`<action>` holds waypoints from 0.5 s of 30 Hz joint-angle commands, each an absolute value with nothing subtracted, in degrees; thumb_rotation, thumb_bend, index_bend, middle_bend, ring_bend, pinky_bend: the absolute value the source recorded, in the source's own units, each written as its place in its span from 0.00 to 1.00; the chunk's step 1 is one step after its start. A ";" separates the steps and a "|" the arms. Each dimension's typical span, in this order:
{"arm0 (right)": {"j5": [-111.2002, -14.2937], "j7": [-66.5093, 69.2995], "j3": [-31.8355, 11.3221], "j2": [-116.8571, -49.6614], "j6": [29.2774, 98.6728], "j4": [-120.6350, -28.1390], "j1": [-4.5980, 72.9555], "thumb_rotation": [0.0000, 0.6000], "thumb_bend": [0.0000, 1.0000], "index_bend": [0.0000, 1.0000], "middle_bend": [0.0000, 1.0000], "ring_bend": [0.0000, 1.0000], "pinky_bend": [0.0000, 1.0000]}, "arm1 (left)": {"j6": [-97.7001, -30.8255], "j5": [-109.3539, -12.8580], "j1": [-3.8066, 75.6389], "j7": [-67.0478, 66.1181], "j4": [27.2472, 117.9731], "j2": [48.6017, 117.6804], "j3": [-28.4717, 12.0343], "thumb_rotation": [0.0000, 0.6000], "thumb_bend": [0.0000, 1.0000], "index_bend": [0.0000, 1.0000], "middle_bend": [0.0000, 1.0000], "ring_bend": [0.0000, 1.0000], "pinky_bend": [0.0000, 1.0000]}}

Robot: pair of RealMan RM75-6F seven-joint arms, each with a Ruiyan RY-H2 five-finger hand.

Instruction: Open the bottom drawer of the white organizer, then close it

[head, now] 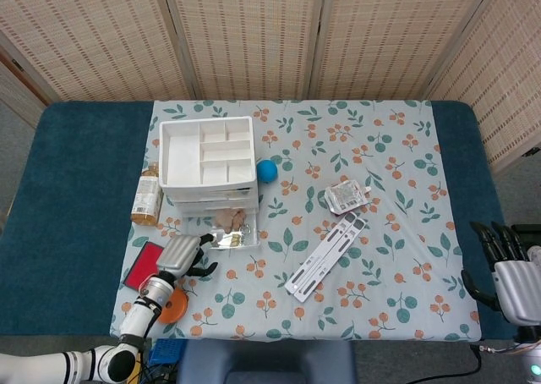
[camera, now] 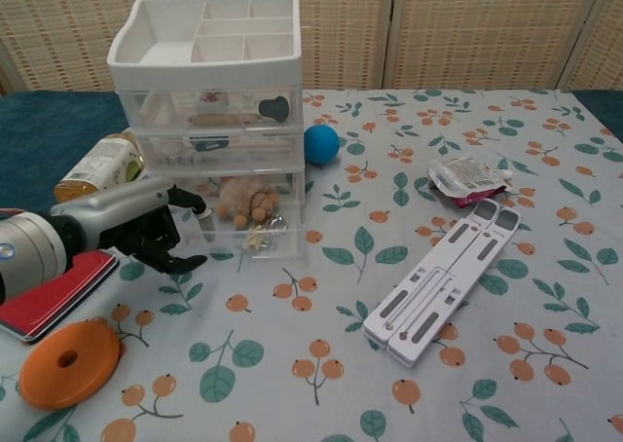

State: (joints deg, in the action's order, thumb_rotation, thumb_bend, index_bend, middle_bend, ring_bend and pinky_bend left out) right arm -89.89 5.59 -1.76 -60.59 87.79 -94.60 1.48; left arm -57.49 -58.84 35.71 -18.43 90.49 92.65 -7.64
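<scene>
The white organizer [camera: 206,92] stands on the left part of the floral tablecloth [head: 380,257], its open-topped tray divided into compartments and its clear drawers stacked below. The bottom drawer [camera: 248,230] is pulled partway out toward the robot, so small tan items and a bit of metal inside it show from above in the head view. The left hand [camera: 146,230] is at the drawer's front left corner, its dark fingers [camera: 185,208] curled against the front edge; whether they actually hook the drawer or only touch it cannot be told from either view. The right hand [head: 507,270] hangs above the table's right edge, well apart from everything, fingers upright and spread with nothing in them. Just behind the left hand, beside the organizer, a bottle [camera: 97,167] lies on its side at the cloth's left edge. A red flat case [camera: 54,291] and an orange disc [camera: 68,362] lie near the left forearm. A blue ball [camera: 321,143] sits just right of the organizer. Further right a small pouch [camera: 467,179] lies on the cloth, and in front of it a folded white stand [camera: 443,284] lies diagonally. A woven screen [head: 270,37] closes the background.
</scene>
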 commanded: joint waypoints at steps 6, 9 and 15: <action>-89.90 5.74 -1.81 -60.61 87.76 -94.47 1.55 1.00 0.42 0.00 0.10 0.00 0.02 | -57.85 -59.39 35.59 -19.28 92.24 91.70 -6.83 1.00 0.31 0.42 0.94 1.00 1.00; -89.91 5.77 -1.81 -60.64 87.74 -94.43 1.57 1.00 0.42 0.00 0.10 0.00 0.02 | -57.91 -59.57 35.60 -19.64 92.63 91.42 -6.53 1.00 0.31 0.42 0.94 1.00 1.00; -89.88 5.77 -1.84 -60.68 87.72 -94.37 1.60 1.00 0.42 0.00 0.10 0.00 0.02 | -57.67 -59.39 35.64 -20.17 93.49 90.72 -6.04 1.00 0.31 0.43 0.94 1.00 1.00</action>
State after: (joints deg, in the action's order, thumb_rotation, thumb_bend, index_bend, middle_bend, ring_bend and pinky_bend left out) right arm -89.88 5.78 -1.84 -60.68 87.72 -94.38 1.59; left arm -57.72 -59.43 35.62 -20.13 93.44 90.78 -6.08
